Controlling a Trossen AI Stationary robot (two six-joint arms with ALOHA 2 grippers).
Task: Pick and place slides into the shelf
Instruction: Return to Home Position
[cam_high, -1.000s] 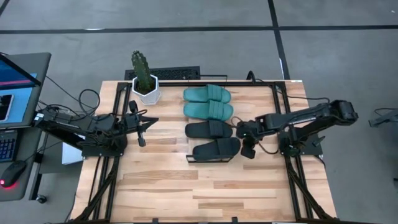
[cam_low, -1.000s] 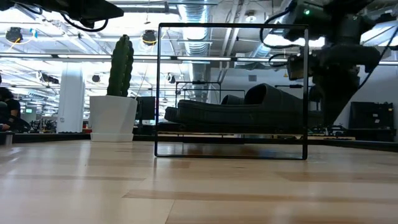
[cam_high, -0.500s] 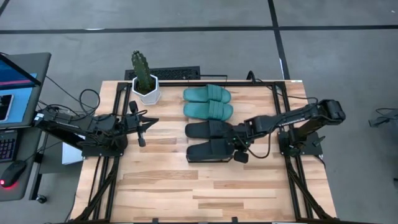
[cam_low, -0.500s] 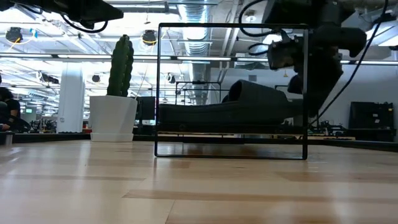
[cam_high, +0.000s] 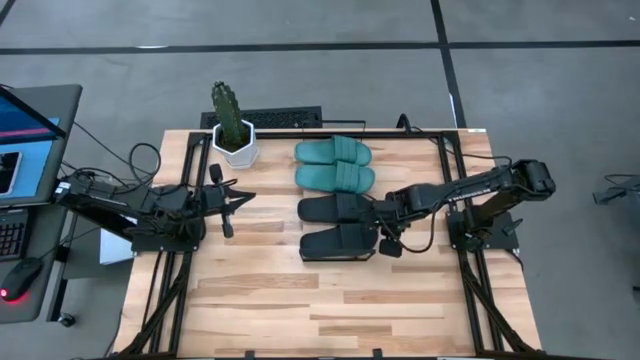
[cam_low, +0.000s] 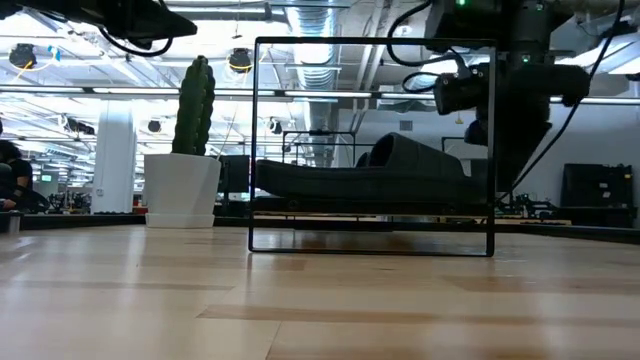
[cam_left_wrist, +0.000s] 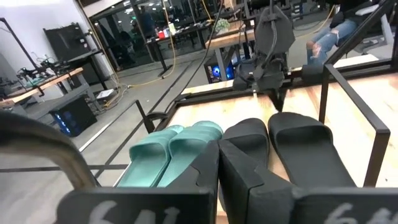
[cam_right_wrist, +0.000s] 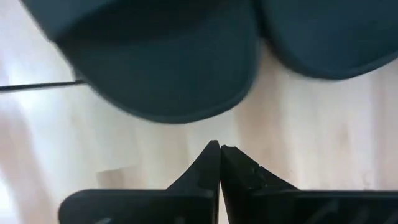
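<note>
High view lays the job out plainly: on the table (cam_high: 300, 300) the shelf (cam_low: 251, 140) carries all four slides side by side. The teal slides (cam_high: 335, 178) lie toward the far edge. The inner black slide (cam_high: 335, 208) comes next, and the outermost black slide (cam_high: 340, 242) is nearest the front, a little askew to its neighbours. With nothing left to load, what remains appears to be bringing the right arm home.

The left arm waits over the table's left side, its left gripper (cam_high: 228, 205) pressed together and pointing toward the shelf.

The right arm reaches in from the right, and the right gripper (cam_high: 383, 238) sits low, just beside the end of the outermost black slide. In its wrist view the fingertips (cam_right_wrist: 214, 155) meet with nothing between them; whether they touch the rubber cannot be told.

A clean return likely means rising first, straight up and away from that slide, so the closed tips neither nudge it further out of line nor catch the shelf's thin black wire. Only once clear should the arm fold back toward the right edge.
</note>
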